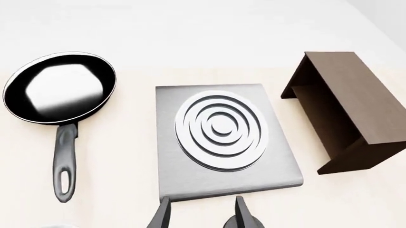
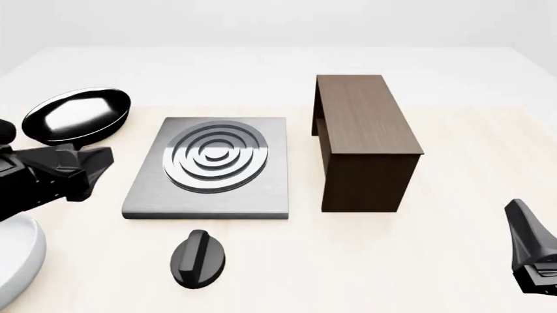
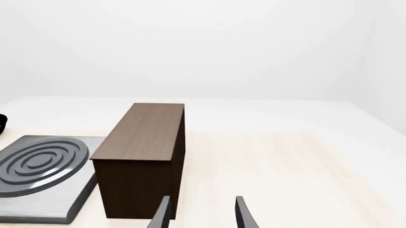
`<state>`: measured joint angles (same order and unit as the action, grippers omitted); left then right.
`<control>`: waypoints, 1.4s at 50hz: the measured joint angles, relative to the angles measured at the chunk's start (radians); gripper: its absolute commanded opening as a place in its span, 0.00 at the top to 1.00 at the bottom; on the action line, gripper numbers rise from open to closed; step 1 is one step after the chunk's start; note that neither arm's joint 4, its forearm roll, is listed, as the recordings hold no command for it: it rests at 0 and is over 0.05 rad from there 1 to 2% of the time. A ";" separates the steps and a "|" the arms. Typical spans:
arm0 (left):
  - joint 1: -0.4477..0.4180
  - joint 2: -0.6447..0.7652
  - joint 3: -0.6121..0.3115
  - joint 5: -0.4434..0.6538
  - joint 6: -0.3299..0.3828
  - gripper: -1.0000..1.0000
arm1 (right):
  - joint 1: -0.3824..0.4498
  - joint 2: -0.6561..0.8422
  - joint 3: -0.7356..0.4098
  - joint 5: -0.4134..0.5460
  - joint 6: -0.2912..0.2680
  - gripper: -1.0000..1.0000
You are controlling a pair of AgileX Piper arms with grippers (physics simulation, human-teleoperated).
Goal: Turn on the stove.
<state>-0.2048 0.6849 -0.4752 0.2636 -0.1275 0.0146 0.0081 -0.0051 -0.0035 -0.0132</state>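
1. Jaws on the left gripper (image 1: 201,213) are spread with nothing between them, seen in the left wrist view; jaws on the right gripper (image 3: 199,213) are likewise spread and empty in the right wrist view.
2. Front view shows the left arm (image 2: 48,176) low at the left edge, above the bench (image 2: 452,261). Only a dark tip of the right arm (image 2: 531,251) shows at the lower right corner. Jaw gap isn't readable from this view.
3. Stove (image 2: 211,168): flat grey square slab with raised concentric rings, lying flat mid-left on the bench.
4. Knob (image 2: 197,258): the front view has all of it, the left wrist view only part, at the bottom edge. It sits on the bench just in front of the stove's near edge, apart from the slab. The ridge's long axis runs roughly near-to-far, tilted slightly, far end pointing at the stove.
5. Left wrist view adds the whole frying pan (image 1: 58,102), left of the stove, handle pointing back toward the arms. The front view shows only the bowl, with the arm covering the handle.
6. Wooden stand (image 2: 361,140): just right of the stove, long axis near-to-far. The left wrist view shows its open side; the right wrist view shows its top and closed end.
7. White curved rim (image 2: 22,261) at the front view's lower left; can't tell what it is.
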 measured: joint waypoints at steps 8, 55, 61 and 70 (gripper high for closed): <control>-0.021 0.089 0.037 -0.060 -0.039 0.00 | 0.000 0.000 0.000 0.000 0.000 0.00; -0.113 0.392 0.248 -0.344 -0.173 0.00 | 0.000 0.000 0.000 0.000 0.000 0.00; -0.127 0.416 0.270 -0.372 -0.189 0.00 | 0.000 0.000 0.000 0.000 0.000 0.00; -0.138 0.446 0.295 -0.407 -0.212 0.00 | 0.000 0.000 0.000 0.000 0.000 0.00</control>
<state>-0.3430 1.1308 -0.1806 -0.1434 -0.3390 0.0146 0.0081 -0.0051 -0.0035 -0.0131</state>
